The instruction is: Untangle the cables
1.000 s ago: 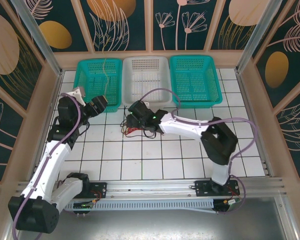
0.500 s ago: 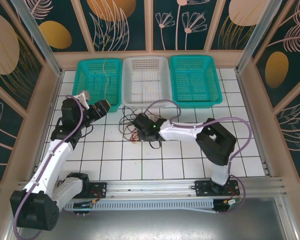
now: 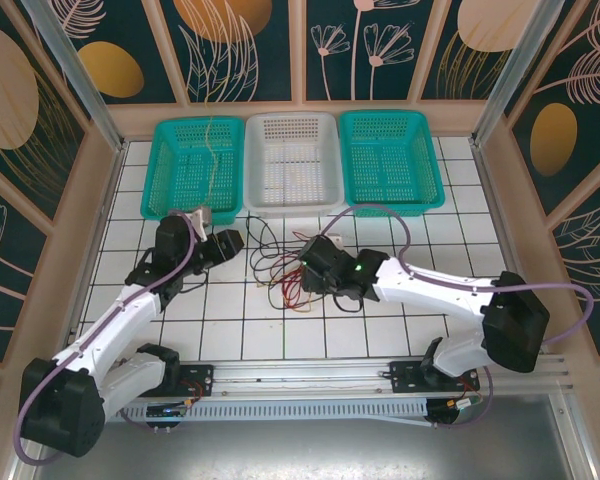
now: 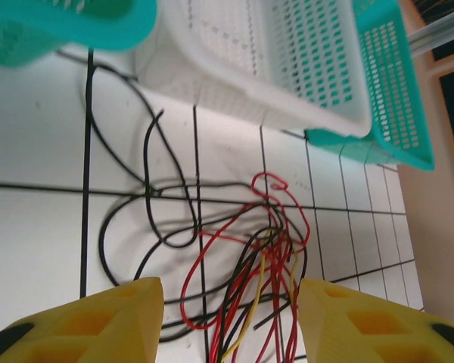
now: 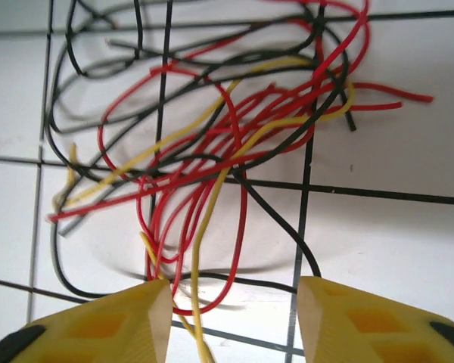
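Note:
The cables (image 3: 279,268) lie in a loose red, yellow and black tangle on the white tiled floor in front of the white basket. My left gripper (image 3: 230,243) stands open just left of the tangle. In its wrist view the cables (image 4: 266,249) run down between its yellow fingers (image 4: 129,318) without being pinched. My right gripper (image 3: 311,271) is open at the right side of the tangle. In the right wrist view red and yellow strands of the cables (image 5: 212,155) pass between the jaws close to the left finger (image 5: 132,321). A black loop crosses the gap.
Three baskets stand in a row at the back: a teal one (image 3: 175,165) with a thin yellowish strand in it, a white one (image 3: 293,160), and another teal one (image 3: 390,160). Thick purple arm cables (image 3: 420,245) arch above the floor. Frame walls enclose the tiled area.
The right gripper has moved nearer and to the right, and the tangle has spread out with it. The left gripper has swung right and nearer, toward the tangle.

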Robot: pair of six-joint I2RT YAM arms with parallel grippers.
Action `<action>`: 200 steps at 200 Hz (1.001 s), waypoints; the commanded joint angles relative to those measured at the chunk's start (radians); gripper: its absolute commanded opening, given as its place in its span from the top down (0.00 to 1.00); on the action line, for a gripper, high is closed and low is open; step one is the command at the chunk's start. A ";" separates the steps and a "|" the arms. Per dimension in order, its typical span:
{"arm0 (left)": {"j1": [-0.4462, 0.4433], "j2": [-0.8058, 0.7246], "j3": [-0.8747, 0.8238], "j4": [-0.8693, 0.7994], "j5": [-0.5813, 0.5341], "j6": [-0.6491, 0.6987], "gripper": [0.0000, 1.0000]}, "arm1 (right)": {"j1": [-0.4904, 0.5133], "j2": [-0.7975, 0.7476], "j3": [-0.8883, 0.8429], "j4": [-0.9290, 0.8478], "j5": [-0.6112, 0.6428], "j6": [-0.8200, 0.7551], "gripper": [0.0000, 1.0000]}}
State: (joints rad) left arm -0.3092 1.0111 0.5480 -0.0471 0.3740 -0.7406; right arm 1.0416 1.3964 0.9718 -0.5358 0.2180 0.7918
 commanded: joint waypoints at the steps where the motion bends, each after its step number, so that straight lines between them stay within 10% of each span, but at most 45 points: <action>1: -0.011 0.000 -0.026 0.050 -0.023 -0.030 0.50 | -0.044 -0.012 0.049 -0.032 0.056 -0.037 0.40; 31: -0.014 0.008 -0.025 0.033 -0.055 -0.022 0.50 | -0.109 0.100 0.116 0.086 -0.025 -0.111 0.37; 73: -0.014 -0.010 0.033 -0.168 -0.273 -0.036 0.60 | -0.063 0.400 0.378 0.127 -0.066 -0.241 0.58; 158: -0.013 -0.056 0.043 -0.152 -0.234 -0.087 0.63 | -0.054 0.789 0.656 0.074 -0.062 -0.313 0.59; 200: -0.014 -0.068 0.038 -0.154 -0.231 -0.086 0.63 | -0.041 0.821 0.655 0.053 -0.058 -0.333 0.85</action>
State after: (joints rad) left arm -0.3183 0.9562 0.5636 -0.1806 0.1478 -0.8173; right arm 0.9867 2.1963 1.6215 -0.4484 0.1562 0.4786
